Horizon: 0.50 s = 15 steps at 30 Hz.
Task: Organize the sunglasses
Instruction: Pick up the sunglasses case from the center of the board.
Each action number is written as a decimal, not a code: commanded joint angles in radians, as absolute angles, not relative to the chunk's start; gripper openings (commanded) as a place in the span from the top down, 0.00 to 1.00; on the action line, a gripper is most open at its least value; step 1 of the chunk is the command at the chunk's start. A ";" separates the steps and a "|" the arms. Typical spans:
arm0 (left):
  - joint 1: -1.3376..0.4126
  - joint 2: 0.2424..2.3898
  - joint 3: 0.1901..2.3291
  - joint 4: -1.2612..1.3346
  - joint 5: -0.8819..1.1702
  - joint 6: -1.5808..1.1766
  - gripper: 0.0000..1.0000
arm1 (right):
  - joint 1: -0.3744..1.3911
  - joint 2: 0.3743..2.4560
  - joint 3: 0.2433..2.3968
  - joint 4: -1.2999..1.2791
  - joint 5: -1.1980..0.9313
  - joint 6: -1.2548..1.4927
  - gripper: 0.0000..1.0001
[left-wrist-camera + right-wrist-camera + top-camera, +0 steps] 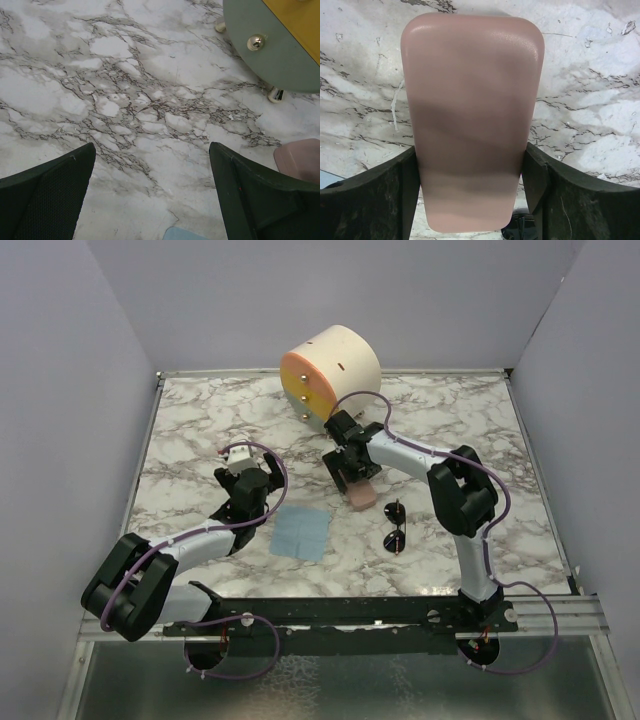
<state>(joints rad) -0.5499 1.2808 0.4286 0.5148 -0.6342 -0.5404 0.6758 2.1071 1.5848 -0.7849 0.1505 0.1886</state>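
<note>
Sunglasses lie flat on the table, free of both claws, near the front edge and close to the right arm's upright link. We read their long axis as running near-to-far, the two round dark lenses one behind the other. The frame is thin black wire, slight and probably quick to slide on a polished surface.

From the right claw they lie toward the near right, near but apart. That claw is opening: its fingers stand at both long sides of the pink case, which rests between them. The case is oblong with rounded corners and a fine leathery grain, and its lid is closed.

The left claw stands wide and holds nothing, with only bare marble between its fingers in its wrist view. It is well apart from the glasses, and the blue cloth, a soft flat square, lies between. We judge the right arm the nearer.

At the far edge, a cream drum with an orange face lies on its side.
</note>
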 commanded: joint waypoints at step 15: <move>-0.546 1.266 0.419 0.534 -0.648 -0.543 0.01 | 0.687 2.199 1.581 -0.924 0.086 0.129 0.21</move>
<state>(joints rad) -0.5499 1.2808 0.4286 0.5148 -0.6346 -0.5404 0.6750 2.1147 1.5997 -0.8181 0.1143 0.1673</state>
